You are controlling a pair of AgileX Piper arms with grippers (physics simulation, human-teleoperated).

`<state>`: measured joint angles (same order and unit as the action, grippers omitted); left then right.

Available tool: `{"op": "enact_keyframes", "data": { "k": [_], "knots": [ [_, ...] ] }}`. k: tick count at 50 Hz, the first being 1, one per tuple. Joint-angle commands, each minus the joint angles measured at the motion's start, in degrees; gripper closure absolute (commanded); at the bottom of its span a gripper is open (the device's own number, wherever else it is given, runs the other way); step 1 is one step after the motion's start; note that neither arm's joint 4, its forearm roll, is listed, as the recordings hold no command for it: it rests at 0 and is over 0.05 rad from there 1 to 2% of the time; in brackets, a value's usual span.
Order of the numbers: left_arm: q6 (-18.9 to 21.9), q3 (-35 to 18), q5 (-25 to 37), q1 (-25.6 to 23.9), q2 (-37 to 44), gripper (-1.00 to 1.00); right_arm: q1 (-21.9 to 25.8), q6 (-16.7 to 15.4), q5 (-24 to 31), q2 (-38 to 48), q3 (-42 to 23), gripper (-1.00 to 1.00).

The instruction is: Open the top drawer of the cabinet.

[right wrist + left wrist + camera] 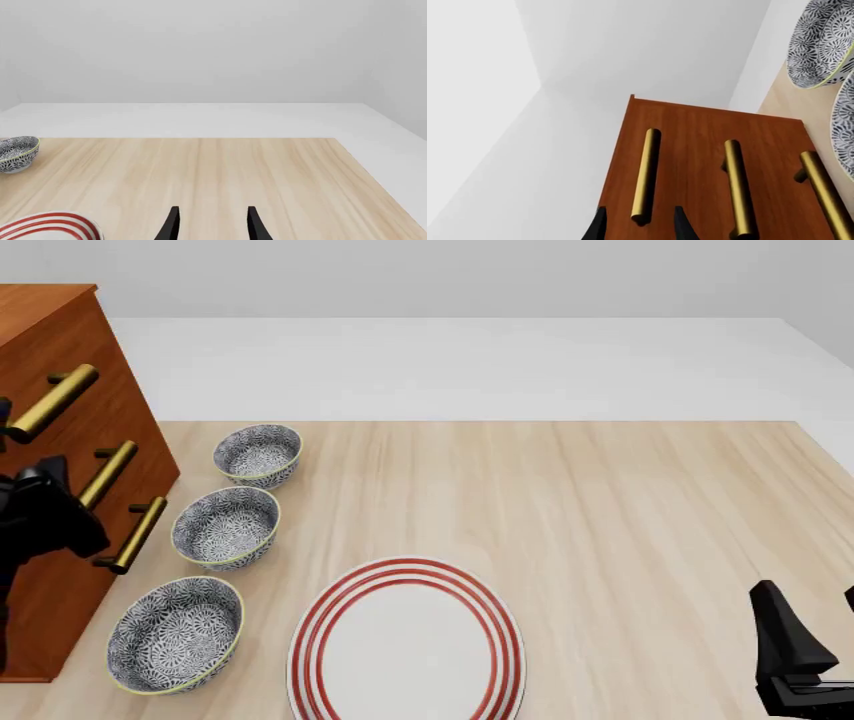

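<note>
The cabinet [54,340] stands at the table's far left, reddish-brown with three brass bar handles. Its top drawer [627,160] carries the uppermost handle [646,170], also seen as the highest handle [54,400] in the front view. All three drawer fronts look flush. My left gripper [640,222] is open, its black fingertips [599,225] on either side of the near end of that handle without closing on it. In the front view the left arm [40,505] is in front of the cabinet. My right gripper [212,222] is open and empty, low at the near right [814,620].
Three patterned bowls [258,453], [227,526], [176,633] sit in a row just right of the cabinet. A red-ringed white plate [407,645] lies at the front middle. The two lower drawer handles [110,472], [134,535] stick out beneath the top one.
</note>
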<state>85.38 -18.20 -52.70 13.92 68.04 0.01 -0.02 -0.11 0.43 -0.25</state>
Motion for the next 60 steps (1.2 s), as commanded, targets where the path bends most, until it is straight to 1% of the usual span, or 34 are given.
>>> {"op": "enact_keyframes", "data": {
  "k": [1, 28, 30, 31, 47, 48, 60],
  "knots": [
    [-0.04, -0.75, -0.55, 0.06, 1.67, -1.00, 0.00, 0.00, 0.00, 0.00, 0.00, -1.00],
    [0.43, -1.92, -0.38, 1.27, 2.81, -1.00, 0.00, 0.00, 0.00, 0.00, 0.00, -1.00],
    [1.04, -1.65, -1.17, 1.36, 3.43, -1.00, 0.00, 0.00, 0.00, 0.00, 0.00, -1.00],
    [0.50, -1.92, -0.58, 1.42, 3.12, -1.00, -0.01, 0.00, 0.00, 0.00, 0.00, -1.00],
    [0.51, -2.57, -0.61, 1.90, 3.82, -1.00, 0.01, 0.01, 0.00, 0.00, 0.00, -1.00],
    [1.24, -2.05, -2.12, 1.69, 4.24, 1.00, 0.01, 0.01, 0.00, 0.00, 0.00, -1.00],
    [1.73, -1.47, -2.04, 1.33, 4.19, 1.00, -0.01, 0.01, 0.00, 0.00, 0.00, -1.00]
  ]
}}
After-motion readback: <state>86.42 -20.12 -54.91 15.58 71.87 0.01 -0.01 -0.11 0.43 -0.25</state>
